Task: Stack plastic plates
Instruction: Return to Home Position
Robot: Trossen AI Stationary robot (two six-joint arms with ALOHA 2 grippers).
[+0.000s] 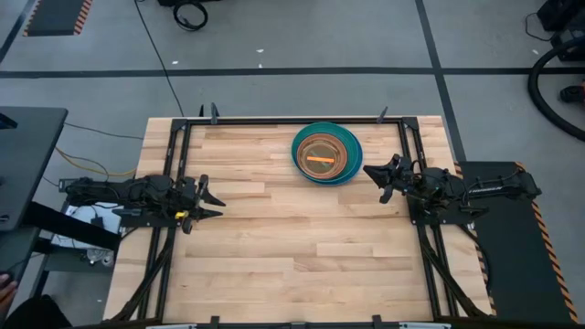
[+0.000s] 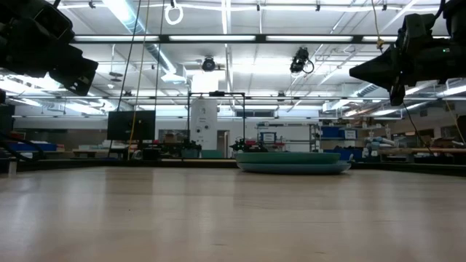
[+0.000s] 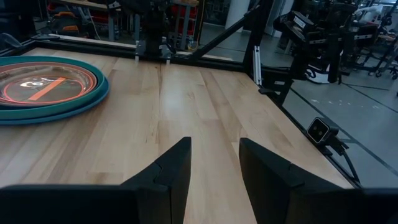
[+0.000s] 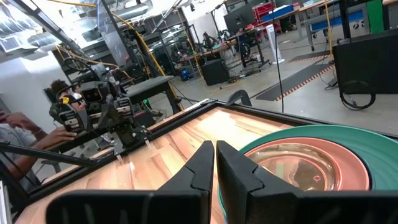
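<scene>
I had the left gripper [image 1: 212, 201] hanging above the table [image 1: 274, 247], its fingers [image 3: 177, 168] parted by a moderate gap with nothing between them. The right gripper [image 1: 375, 178] hung clear of the wood too, fingers [image 4: 199, 165] drawn almost together, empty. The plastic plates [image 1: 326, 153] sat as one stack just ahead of the right gripper and a little to its side, well apart from the left gripper. A teal-green rim [image 1: 296, 146] ringed the peach and orange centre, with a blue edge [image 1: 352, 174] showing underneath.
</scene>
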